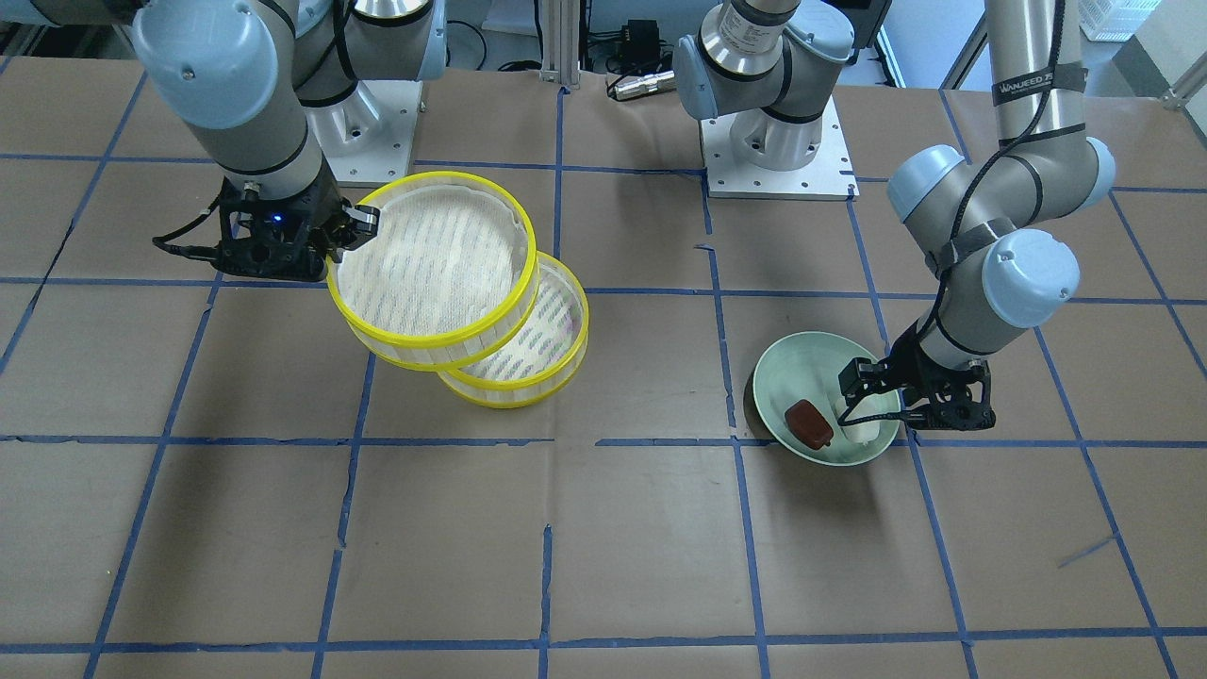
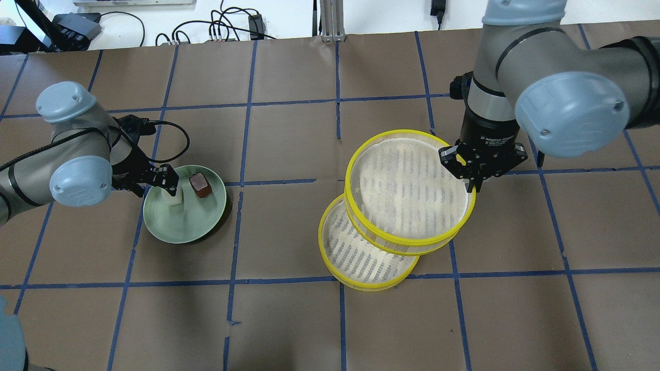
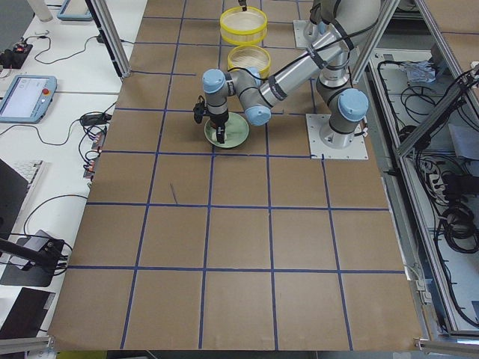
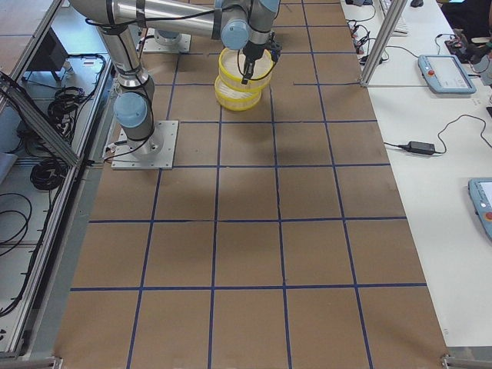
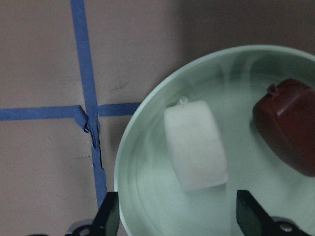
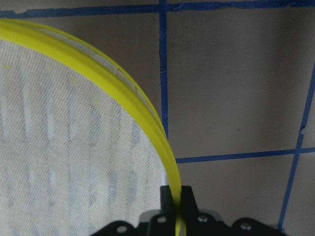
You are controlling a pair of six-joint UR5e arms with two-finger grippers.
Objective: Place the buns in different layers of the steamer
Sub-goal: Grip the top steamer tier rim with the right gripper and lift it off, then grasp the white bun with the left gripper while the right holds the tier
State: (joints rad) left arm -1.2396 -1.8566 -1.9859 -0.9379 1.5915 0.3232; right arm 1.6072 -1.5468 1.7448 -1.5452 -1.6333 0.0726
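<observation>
The white bun (image 2: 174,200) and the reddish-brown bun (image 2: 199,184) lie side by side in a pale green plate (image 2: 180,226). My left gripper (image 2: 170,185) is open and low over the plate, its fingers on either side of the white bun (image 5: 196,145). My right gripper (image 2: 472,178) is shut on the yellow rim of the upper steamer layer (image 2: 407,190). It holds that layer offset over the lower layer (image 2: 361,257), which sits on the table. Both layers are empty. The wrist view shows the rim (image 6: 123,83) pinched between the jaws.
The table is brown paper with a blue tape grid. The two arm bases (image 1: 778,141) stand at the robot's side. The plate (image 1: 801,354) and the steamer layers (image 1: 434,269) are about two grid squares apart.
</observation>
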